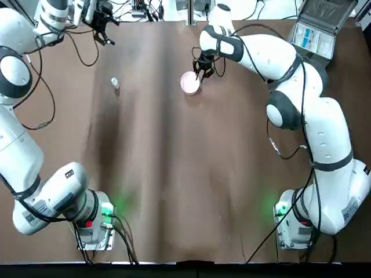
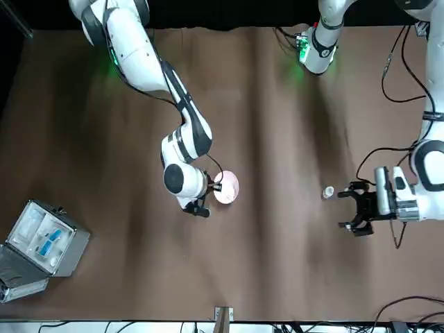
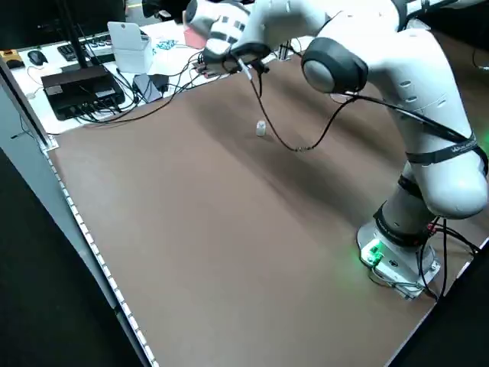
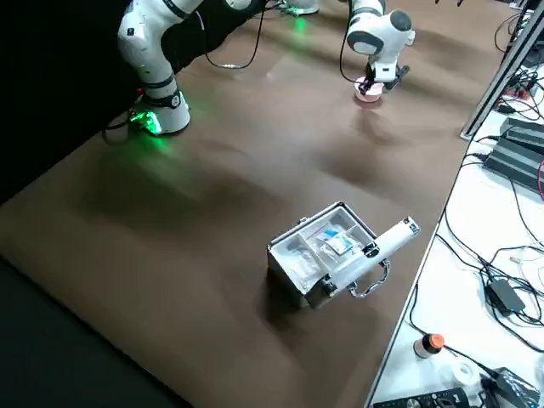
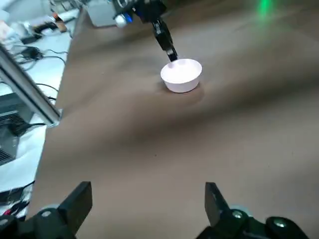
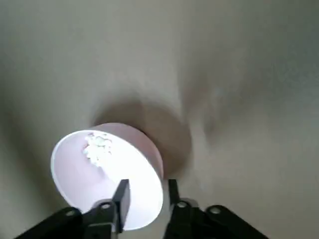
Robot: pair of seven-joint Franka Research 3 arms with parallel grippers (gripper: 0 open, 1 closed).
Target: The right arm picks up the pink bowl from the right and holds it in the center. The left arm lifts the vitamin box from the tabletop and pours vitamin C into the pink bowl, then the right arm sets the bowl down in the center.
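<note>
right gripper (image 6: 144, 196) jaws stand slightly open around the pink bowl (image 6: 107, 174) rim, one finger inside, one outside; bowl at counter (image 1: 174, 174) centre. vitamin box (image 1: 115, 83) stands well left of it. left gripper (image 2: 355, 209) jaws released, near the box, apart. wide bare counter all round.

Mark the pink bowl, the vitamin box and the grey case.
pink bowl (image 1: 189, 83), top view, its inside.
vitamin box (image 1: 115, 83), top view, its body.
grey case (image 4: 327, 246), right side view, its open compartments.
</note>
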